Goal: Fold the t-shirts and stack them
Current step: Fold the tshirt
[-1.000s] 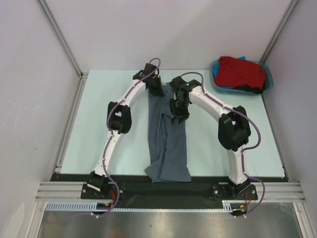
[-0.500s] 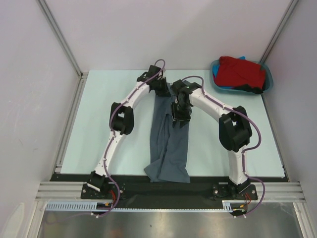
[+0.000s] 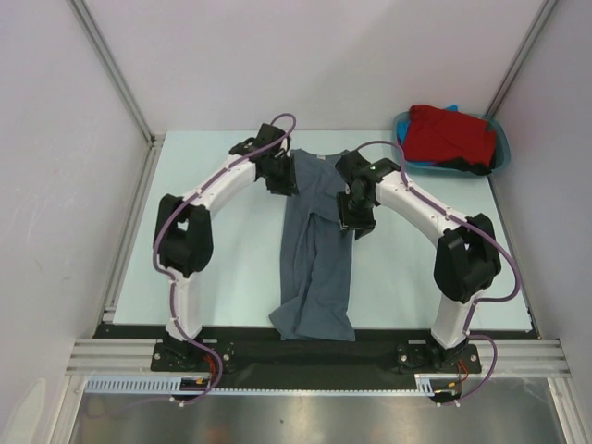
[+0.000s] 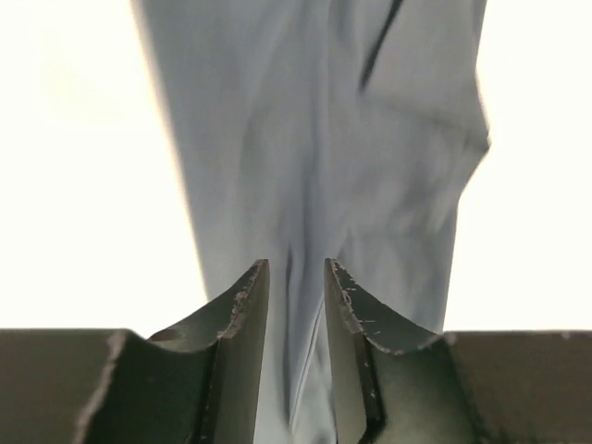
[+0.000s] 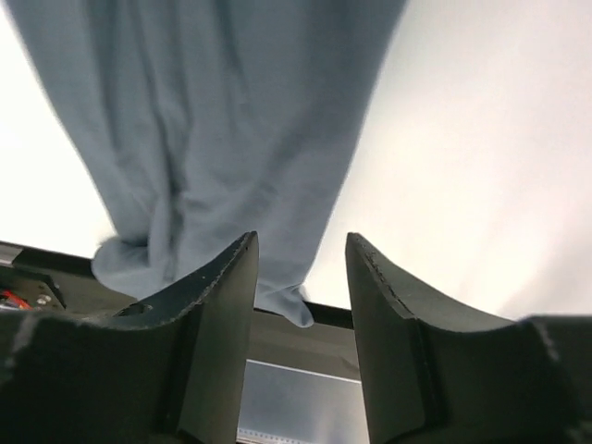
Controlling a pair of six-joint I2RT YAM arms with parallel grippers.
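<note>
Two shirts showed; my left gripper was parted above the grey t-shirt, stretched lengthwise along the table; my right gripper stood parted over its edge; the red t-shirt lay heaped in the teal tub.

So off in the far right corner a teal plastic tub is sitting on the pale mint table. Plain lilac-white wall panels are closing in the back and both sides, with metal posts running up the corners. A black strip is lying along the near edge, and a shiny steel sheet is catching the light below it.
</note>
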